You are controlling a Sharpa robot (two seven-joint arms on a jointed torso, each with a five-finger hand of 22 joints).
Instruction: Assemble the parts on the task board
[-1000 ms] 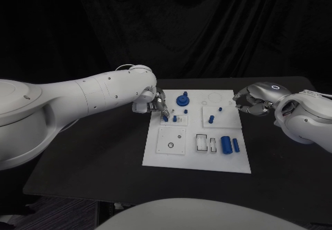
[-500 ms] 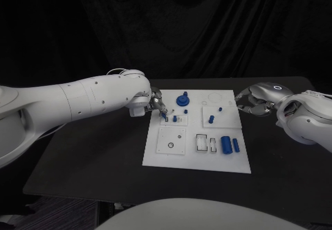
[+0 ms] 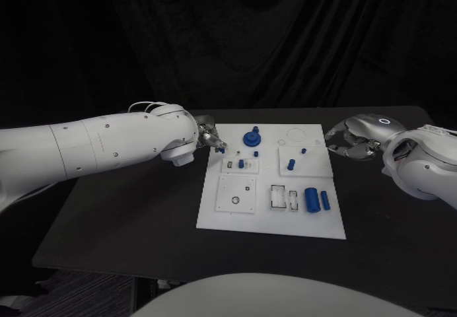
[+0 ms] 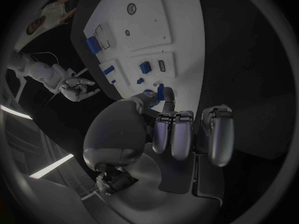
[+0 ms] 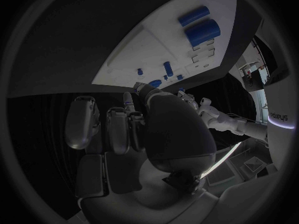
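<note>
— Black table [image 3: 142,218] under me, white task board [image 3: 271,224] in its middle. Where are my hands?

— My left hand [image 3: 211,139] hangs at the board's far left corner, pinching a small blue part [image 3: 220,150]. My right hand [image 3: 345,140] sits curled off the board's far right edge, holding nothing I can see.

left hand [image 3: 211,139] fingers pinched together, right hand [image 3: 349,142] fingers curled in, arms well apart

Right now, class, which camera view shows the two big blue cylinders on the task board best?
The head view: the two big blue cylinders lie unobstructed, side by side. The right wrist view shows them near the rim; the left wrist view only small.
</note>
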